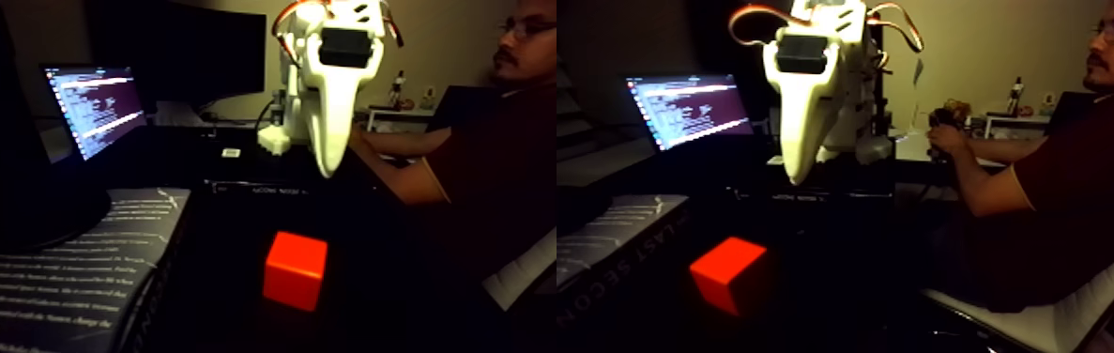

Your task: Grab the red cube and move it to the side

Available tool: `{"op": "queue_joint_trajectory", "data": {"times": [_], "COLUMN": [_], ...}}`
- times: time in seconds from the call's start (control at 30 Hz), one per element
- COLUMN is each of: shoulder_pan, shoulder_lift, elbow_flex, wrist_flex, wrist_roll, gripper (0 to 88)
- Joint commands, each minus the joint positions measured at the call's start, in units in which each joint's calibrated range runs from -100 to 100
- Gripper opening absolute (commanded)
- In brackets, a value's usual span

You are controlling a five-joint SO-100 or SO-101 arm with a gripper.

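The picture holds two nearly equal views side by side. The red cube (295, 270) lies on the dark table in the foreground; in the right half the same red cube (726, 272) sits turned corner-on. My white gripper (329, 167) hangs well above and behind the cube, pointing down, and the right half has it as the same white gripper (797, 176). Its fingers taper together into a single point with no gap, so it looks shut and holds nothing. A clear stretch of dark table separates its tip from the cube.
A closed book (48, 272) with printed text lies at the front left, and a lit laptop screen (95, 108) stands behind it. A seated person (489, 160) with an arm stretched out is at the right, on a white chair (1052, 319). The room is dim.
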Motion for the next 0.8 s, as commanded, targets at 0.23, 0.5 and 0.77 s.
{"op": "queue_joint_trajectory", "data": {"times": [0.23, 0.5, 0.77], "shoulder_pan": [-0.45, -0.12, -0.45], "shoulder_lift": [-0.25, -0.25, -0.34], "elbow_flex": [-0.27, -0.27, -0.27], "wrist_flex": [-0.07, 0.02, 0.1], "wrist_roll": [0.0, -0.06, 0.16], "gripper": [0.7, 0.7, 0.7]}}
